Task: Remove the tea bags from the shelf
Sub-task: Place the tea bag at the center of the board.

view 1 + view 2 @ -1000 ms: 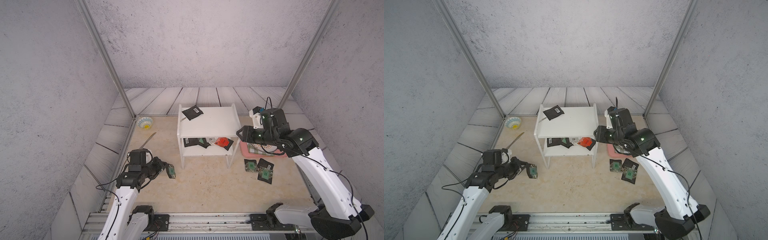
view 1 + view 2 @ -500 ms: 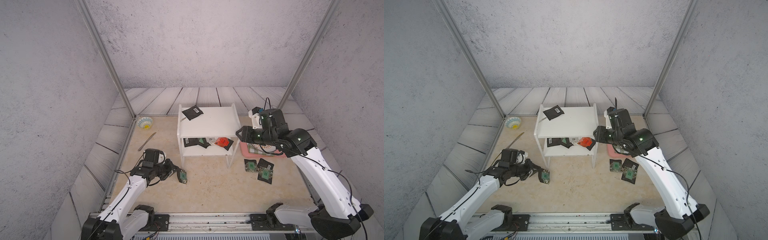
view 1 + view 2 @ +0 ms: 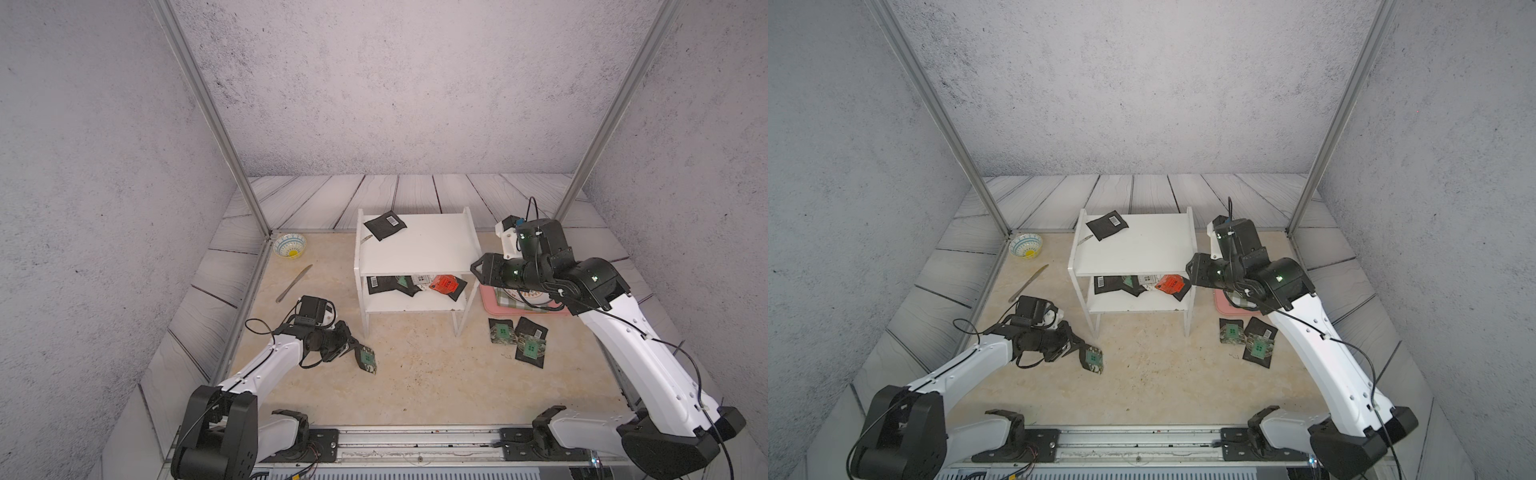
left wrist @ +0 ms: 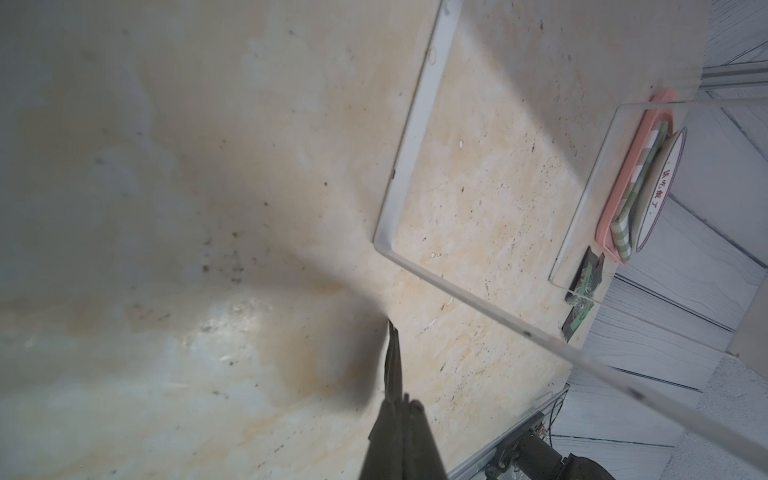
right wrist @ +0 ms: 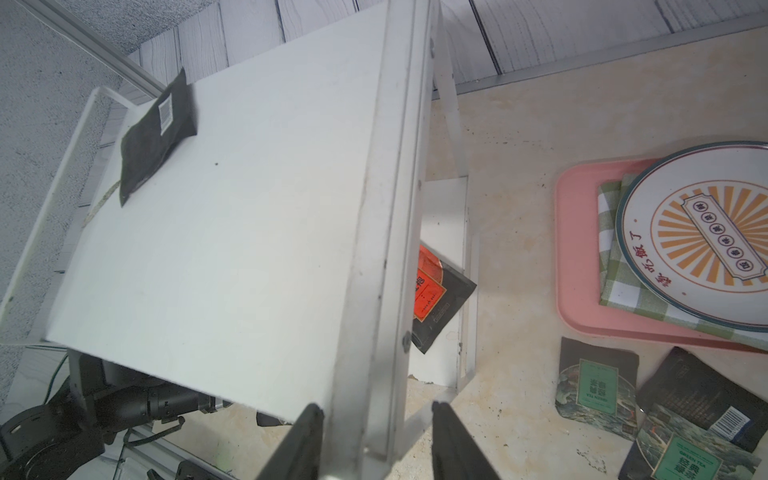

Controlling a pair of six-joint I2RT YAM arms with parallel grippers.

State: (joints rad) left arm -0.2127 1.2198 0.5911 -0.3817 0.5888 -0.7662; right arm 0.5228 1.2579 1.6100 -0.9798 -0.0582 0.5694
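My left gripper (image 3: 1080, 345) pinches one green-printed black tea sachet (image 3: 1092, 358); three sachets (image 3: 502, 331) lie loose; my right gripper (image 5: 376, 409) straddles the white two-tier shelf (image 3: 415, 249), grip unclear.

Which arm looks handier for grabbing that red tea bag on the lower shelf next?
Right. The right gripper is open beside the shelf, close to the red tea bag. The left gripper is farther off, shut on a green tea bag.

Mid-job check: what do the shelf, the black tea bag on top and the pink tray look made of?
Shelf: matte white painted board or plastic; flat panels, a screw head on the side rail. Black tea bag: likely matte foil or plastic film; slightly puffed, creased, white barcode label. Pink tray: probably plastic; smooth, rounded moulded rim, faint sheen.
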